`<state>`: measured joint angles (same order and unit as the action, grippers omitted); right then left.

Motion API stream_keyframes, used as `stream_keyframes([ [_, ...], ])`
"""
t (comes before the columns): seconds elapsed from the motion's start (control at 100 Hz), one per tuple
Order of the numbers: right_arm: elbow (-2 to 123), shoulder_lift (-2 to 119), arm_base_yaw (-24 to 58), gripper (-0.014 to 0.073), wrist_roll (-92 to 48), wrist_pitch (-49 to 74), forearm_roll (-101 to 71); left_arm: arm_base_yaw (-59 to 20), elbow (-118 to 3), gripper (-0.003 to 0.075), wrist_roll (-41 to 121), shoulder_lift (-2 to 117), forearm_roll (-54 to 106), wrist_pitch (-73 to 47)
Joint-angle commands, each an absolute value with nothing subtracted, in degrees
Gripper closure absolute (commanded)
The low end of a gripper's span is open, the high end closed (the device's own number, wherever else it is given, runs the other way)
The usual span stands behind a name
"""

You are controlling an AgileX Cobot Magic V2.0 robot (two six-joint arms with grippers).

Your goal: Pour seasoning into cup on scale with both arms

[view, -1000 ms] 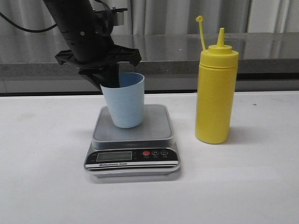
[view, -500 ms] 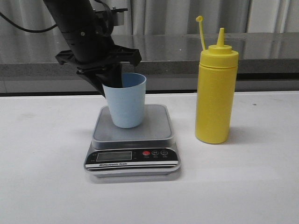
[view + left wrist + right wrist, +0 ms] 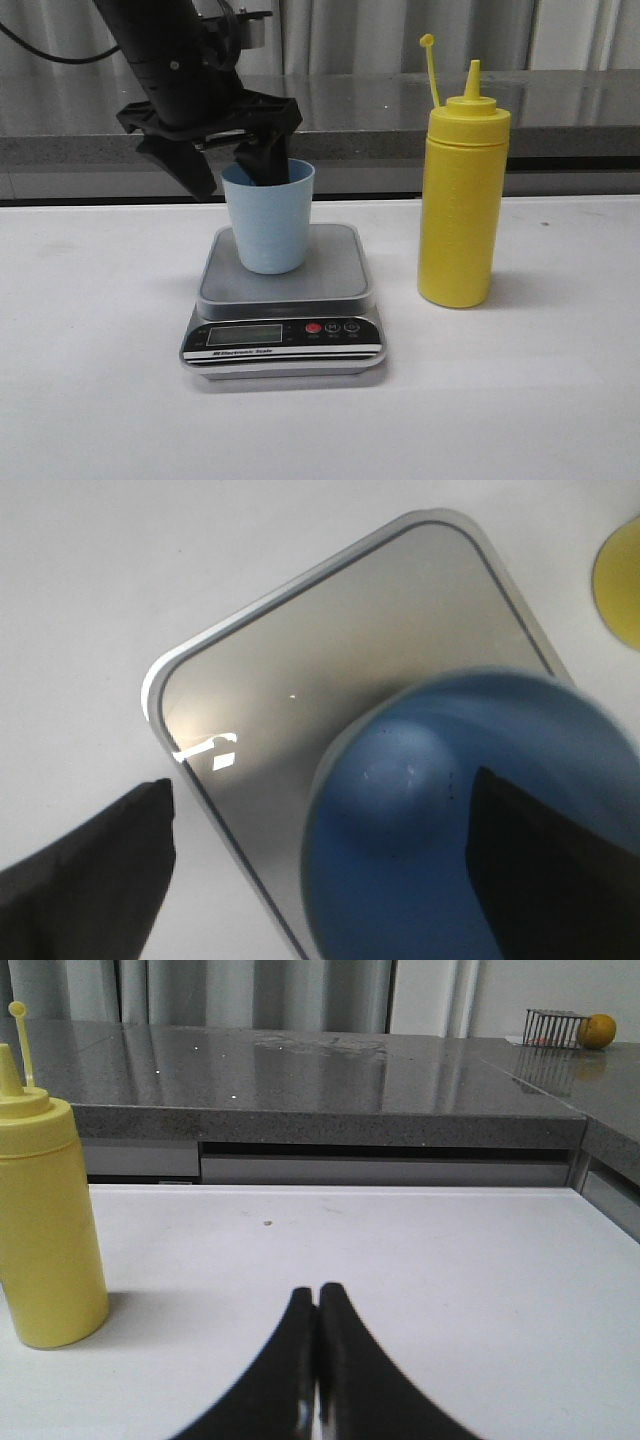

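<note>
While spread wide over the cup [image 3: 267, 217], left tool [image 3: 228, 160] holding nothing, one finger [image 3: 180, 165] outside the rim on the left, the other finger [image 3: 264, 160] dipping into the cup's mouth. Seen from the left wrist view, dark fingers [image 3: 85, 870] far apart, blue cup [image 3: 420, 820] between them and a bit to one side. Cup upright on the grey plate of the scale [image 3: 283, 300], scale flat on the white surface [image 3: 520, 390] with its screen and red button facing front. Right of the scale, apart from it, tall yellow seasoning [image 3: 462, 190] bottle standing straight, cap off and hanging up on its thin strap. Right tool [image 3: 318, 1360] pressed tight together, gripping nothing, well above the surface. Seasoning [image 3: 45, 1215] off to the side of it, not touching. Behind everything, a long grey counter [image 3: 400, 100].
</note>
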<state>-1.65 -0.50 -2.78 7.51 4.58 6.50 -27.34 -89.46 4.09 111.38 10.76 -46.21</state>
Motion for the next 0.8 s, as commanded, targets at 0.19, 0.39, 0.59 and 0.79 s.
stream_keyframes([
  [0.19,-1.62,-1.52,-3.15,0.0713,7.44,0.0,7.11,-27.96,-91.08,0.0148,3.94,101.16,11.49,-44.76],
  [0.39,-1.62,-1.52,-3.15,0.0713,7.44,0.0,7.11,-27.62,-87.37,0.0148,4.2,95.52,10.92,-40.56],
  [0.59,-1.62,-1.52,-3.15,0.0713,7.44,0.0,7.11,-24.48,-77.76,0.0148,4.2,87.42,10.69,-34.44],
  [0.79,-1.62,-1.52,-3.15,0.0713,7.44,0.0,7.11,-17.46,-66.19,0.0152,4.2,76.58,10.55,-28.56],
])
